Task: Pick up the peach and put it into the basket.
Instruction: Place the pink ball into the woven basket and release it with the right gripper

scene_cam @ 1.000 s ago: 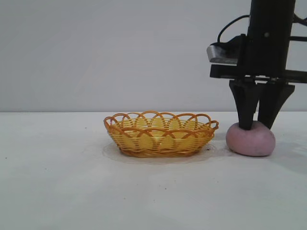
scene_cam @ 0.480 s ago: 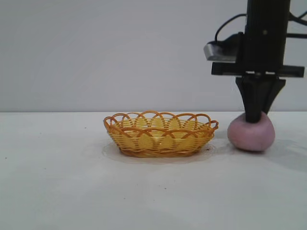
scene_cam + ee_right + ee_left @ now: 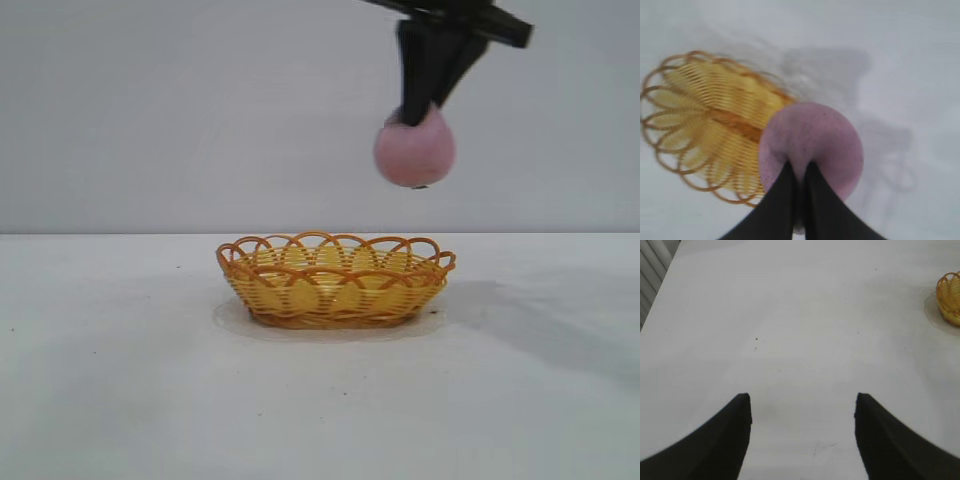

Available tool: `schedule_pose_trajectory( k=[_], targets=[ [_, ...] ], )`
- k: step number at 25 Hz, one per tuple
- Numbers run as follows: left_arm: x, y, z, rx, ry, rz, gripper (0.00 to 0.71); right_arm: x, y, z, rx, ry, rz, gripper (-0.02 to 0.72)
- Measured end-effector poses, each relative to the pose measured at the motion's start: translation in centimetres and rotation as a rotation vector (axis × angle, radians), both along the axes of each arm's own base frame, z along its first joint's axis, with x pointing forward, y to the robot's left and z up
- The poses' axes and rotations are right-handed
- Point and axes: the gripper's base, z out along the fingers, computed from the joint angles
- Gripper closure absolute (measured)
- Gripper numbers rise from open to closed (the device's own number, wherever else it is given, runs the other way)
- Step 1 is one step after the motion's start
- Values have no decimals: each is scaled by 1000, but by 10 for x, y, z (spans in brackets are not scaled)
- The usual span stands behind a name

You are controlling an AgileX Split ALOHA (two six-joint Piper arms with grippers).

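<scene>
Left end effector (image 3: 801,432) idles over bare surface (image 3: 790,315), fingers spread, empty. Basket (image 3: 335,280) sits centre frame on the surface. Peach (image 3: 415,148) hangs upper right of centre, above the basket's right rim, right end effector (image 3: 418,112) clenched on its top only.

Risk: the grip is a narrow pinch on the tip; a swing could shake the peach loose, or a release this far right could glance off the scalloped rim.

Right arm is cropped at the top edge; contact depth into the peach is unreadable.

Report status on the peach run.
Right gripper shut on peach, high above basket's right rim. Left gripper open, parked over bare table. Path clear.
</scene>
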Motion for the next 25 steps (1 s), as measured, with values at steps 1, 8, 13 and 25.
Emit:
schedule_pose_trajectory(
  k=[1, 8, 13, 25],
  targets=[
    [0, 0, 0, 0, 0, 0, 313, -2, 6, -3, 0, 3, 12, 703],
    [0, 0, 0, 0, 0, 0, 313, 1, 30, -46, -17, 62, 43, 703],
    [0, 0, 0, 0, 0, 0, 313, 5, 36, -66, 8, 88, 48, 647],
    [0, 0, 0, 0, 0, 0, 313, 6, 37, -68, 5, 95, 63, 357]
  ],
)
